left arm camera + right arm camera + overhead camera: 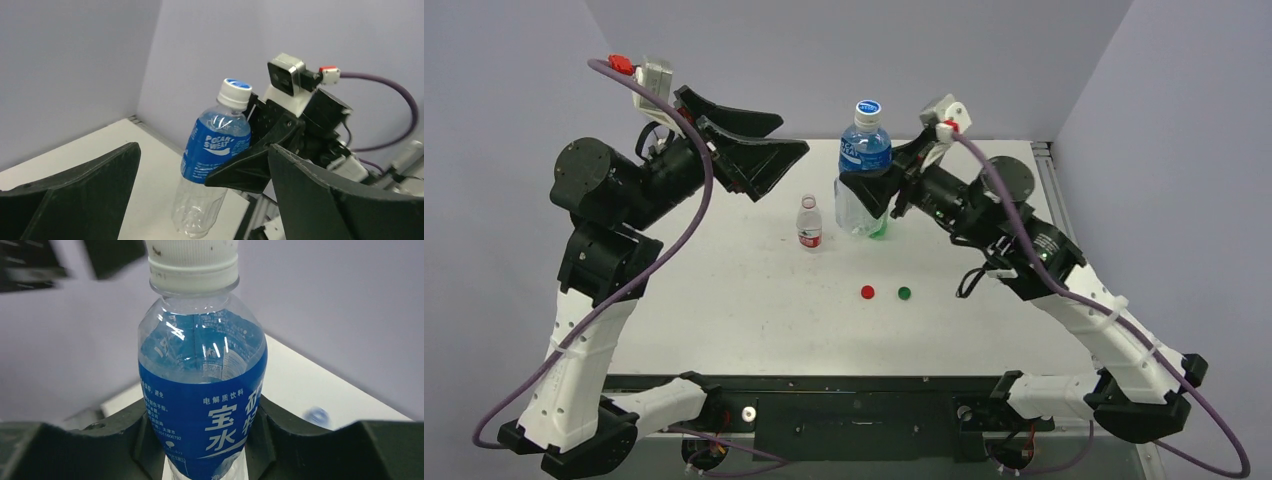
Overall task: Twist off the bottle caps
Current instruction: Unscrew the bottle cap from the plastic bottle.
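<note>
Bottle (210,147) labelled "POCARI SWEAT" sits in right jaws; left jaws gape wide.

I read "POCARI SWEAT" on the blue-label bottle (215,145), plus "电解质饮料" and large "宝", "水" on its other side.

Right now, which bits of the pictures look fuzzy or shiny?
Right wrist view: white glints streak the blue-label bottle, and the dark shapes at top left are smeared with blur. Left wrist view: the bottle is sharp, the left gripper's fingers near the lens look soft. Top view: sharp all over, evenly lit, only faint shadows.
</note>
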You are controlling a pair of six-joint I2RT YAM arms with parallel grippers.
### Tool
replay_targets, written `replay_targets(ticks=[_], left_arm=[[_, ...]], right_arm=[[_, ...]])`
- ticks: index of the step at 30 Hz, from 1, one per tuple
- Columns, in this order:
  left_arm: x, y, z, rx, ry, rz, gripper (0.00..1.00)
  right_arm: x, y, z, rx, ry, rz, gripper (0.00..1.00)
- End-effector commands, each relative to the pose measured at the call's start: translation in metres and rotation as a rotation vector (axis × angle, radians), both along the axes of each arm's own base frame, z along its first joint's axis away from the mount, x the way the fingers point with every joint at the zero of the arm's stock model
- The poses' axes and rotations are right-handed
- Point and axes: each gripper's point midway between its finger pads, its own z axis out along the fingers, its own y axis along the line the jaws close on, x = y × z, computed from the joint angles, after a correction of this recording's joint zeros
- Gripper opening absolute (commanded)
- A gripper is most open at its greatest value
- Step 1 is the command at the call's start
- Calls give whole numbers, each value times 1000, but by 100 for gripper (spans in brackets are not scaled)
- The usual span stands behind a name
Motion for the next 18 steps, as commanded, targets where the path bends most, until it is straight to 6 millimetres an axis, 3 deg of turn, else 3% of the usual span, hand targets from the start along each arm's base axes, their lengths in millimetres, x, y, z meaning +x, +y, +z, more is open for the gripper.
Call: replay_targets(ticks=[1, 3, 7, 11, 16, 18], left_arm=[[-64, -19, 25, -63, -62, -374, 97], [-70, -21, 26, -68, -63, -415, 97], [-80, -23, 29, -59, -124, -466, 97], [-88, -22, 34, -54, -167, -480, 75], [-97, -23, 34, -49, -172, -527, 62], [-99, -23, 31, -42, -164, -542, 52]], right_arm=[[-128, 34, 41, 184, 44, 823, 0], [-144, 37, 51, 222, 33, 939, 0], [-157, 46, 51, 241, 76, 1047, 0], [-156, 58, 36, 175, 108, 1051, 0], [-150, 60, 36, 159, 101, 1027, 0], [-148, 61, 35, 152, 108, 1018, 0]])
